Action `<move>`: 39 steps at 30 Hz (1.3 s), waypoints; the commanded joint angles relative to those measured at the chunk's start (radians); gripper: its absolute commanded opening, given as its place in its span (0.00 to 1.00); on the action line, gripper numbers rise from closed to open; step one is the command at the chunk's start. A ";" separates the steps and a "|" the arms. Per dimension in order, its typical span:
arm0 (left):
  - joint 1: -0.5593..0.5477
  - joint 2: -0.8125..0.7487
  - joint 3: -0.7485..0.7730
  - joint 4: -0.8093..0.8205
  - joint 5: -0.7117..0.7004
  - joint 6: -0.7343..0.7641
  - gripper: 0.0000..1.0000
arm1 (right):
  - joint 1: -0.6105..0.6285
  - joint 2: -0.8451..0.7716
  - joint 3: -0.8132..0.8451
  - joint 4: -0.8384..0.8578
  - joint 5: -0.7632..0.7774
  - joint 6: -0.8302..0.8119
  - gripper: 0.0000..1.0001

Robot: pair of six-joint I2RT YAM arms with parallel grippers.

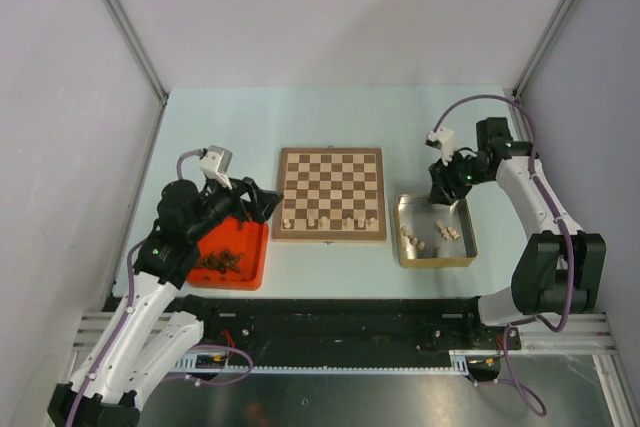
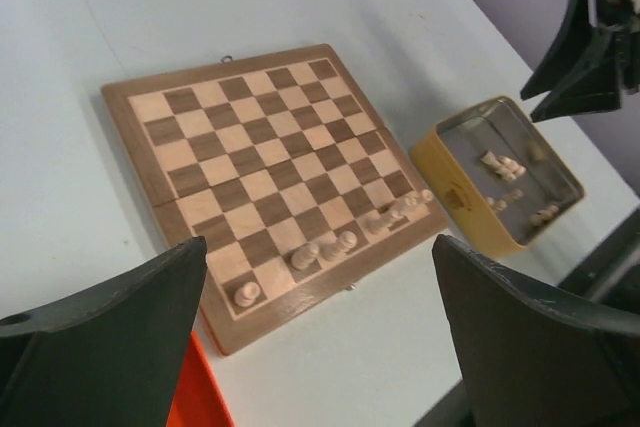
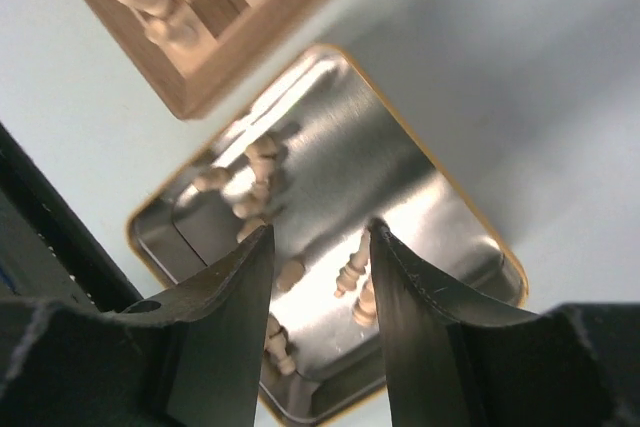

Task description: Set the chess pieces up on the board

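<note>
a pale blue-green table (image 1: 300, 117) sits between grey walls. from above, the board (image 1: 330, 182) lies mid-table, with a few pale chess pieces (image 1: 322, 218) lined along its near row, probably the start of that side's rank. dark pieces (image 1: 222, 260) lie in the red tray (image 1: 255, 247) on the left and more pale ones in the gold tin (image 1: 440, 263) on the right, so each arm seems to have its own supply. the left gripper (image 1: 262, 203) hovers between tray and board.

in the left wrist view its fingers (image 2: 110, 337) are spread wide, with nothing between them.

in the right wrist view the right gripper (image 3: 320, 230) hangs over the tin, jaws partly apart and empty, apparently lining up on a piece below.
</note>
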 commanded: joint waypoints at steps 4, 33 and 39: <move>-0.049 -0.009 0.012 0.033 0.056 -0.175 1.00 | -0.073 -0.023 -0.101 0.028 0.127 0.001 0.47; -0.183 -0.015 -0.034 0.039 -0.027 -0.181 1.00 | 0.116 0.188 -0.172 0.169 0.489 0.118 0.48; -0.187 -0.027 -0.040 0.042 -0.022 -0.186 1.00 | 0.116 0.208 -0.173 0.166 0.474 0.124 0.43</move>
